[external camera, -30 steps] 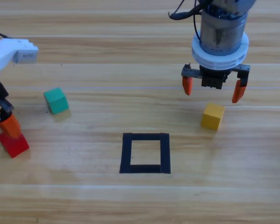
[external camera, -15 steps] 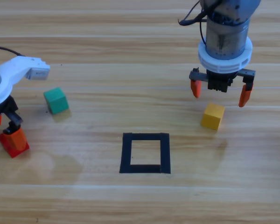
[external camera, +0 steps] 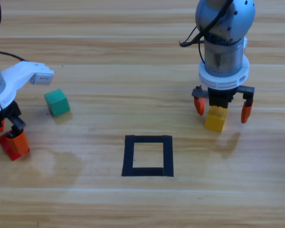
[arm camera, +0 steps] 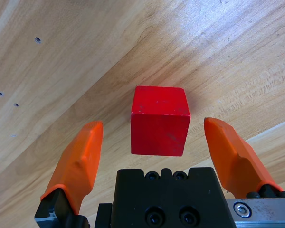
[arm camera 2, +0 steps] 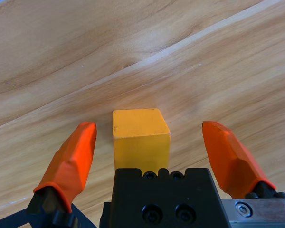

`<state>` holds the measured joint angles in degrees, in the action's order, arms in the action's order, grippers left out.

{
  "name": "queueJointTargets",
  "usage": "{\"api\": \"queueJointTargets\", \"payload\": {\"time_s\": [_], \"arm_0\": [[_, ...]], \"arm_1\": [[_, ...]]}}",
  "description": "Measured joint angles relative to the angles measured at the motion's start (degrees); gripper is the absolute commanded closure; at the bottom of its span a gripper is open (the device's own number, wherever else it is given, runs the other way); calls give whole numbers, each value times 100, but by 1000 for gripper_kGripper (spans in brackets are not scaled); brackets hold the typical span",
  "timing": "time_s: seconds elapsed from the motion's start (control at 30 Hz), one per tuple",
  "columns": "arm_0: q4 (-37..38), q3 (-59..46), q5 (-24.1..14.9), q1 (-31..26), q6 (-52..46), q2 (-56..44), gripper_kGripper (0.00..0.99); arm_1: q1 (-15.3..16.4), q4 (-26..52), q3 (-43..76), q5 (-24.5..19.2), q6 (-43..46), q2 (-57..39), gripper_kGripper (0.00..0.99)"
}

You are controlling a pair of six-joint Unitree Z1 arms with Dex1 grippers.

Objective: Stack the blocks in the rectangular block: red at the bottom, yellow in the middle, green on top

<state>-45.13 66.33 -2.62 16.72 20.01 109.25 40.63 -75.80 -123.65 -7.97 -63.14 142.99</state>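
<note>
Wooden table (external camera: pixel 133 71), left gripper (arm camera: pixel 154 142) astride red (arm camera: pixel 160 120), perhaps untouched, partly hidden overhead.

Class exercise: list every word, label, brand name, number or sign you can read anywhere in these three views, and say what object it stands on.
None can be read in any view.
The red cube, yellow cube and green cube have plain faces.
The black tape square bears no writing.
The left gripper and right gripper, both with fingers open around a cube, show only screws, no brand or number.
</note>
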Motion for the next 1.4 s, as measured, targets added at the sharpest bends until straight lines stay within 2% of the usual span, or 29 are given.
{"api": "queueJointTargets", "payload": {"time_s": [0.13,0.17,0.2,0.3,0.33,0.37,0.43,0.5,0.67,0.8,0.9,1.07,1.2,1.3,1.4], "arm_0": [[0,0,-33,2,-1,30,129],[0,0,-38,3,-2,47,157],[0,0,-40,6,-2,65,171],[0,0,-40,11,-2,117,220],[0,0,-40,13,-2,136,226],[0,0,-41,15,-2,151,229],[0,1,-40,15,-2,183,407],[0,2,-40,16,-3,209,594],[0,26,-48,48,-25,266,906],[0,93,-65,81,-68,267,915],[-15,216,-51,90,-186,267,916],[-533,993,269,104,-758,312,952],[-811,1522,394,272,-1571,330,952],[-1502,2331,392,521,-2623,606,952],[-1724,2689,392,755,-3326,828,952]], "arm_1": [[-3,-8,-115,126,0,125,229],[-4,-8,-125,157,0,131,238],[-5,-8,-135,186,0,137,300],[-6,-8,-143,237,0,140,680],[-7,-8,-146,254,1,143,788],[-7,-8,-148,266,8,146,847],[-7,-8,-163,299,43,151,990],[-7,-8,-174,322,85,151,990],[-7,-8,-268,339,730,149,990],[-7,-8,-305,291,1680,78,990],[-7,-8,-242,184,2061,-125,990],[-7,-8,18,176,2533,-888,990],[-10,-8,198,282,2620,-1150,990],[-10,-8,293,639,2676,-1232,990],[-10,-8,295,818,2676,-1236,990]]}}
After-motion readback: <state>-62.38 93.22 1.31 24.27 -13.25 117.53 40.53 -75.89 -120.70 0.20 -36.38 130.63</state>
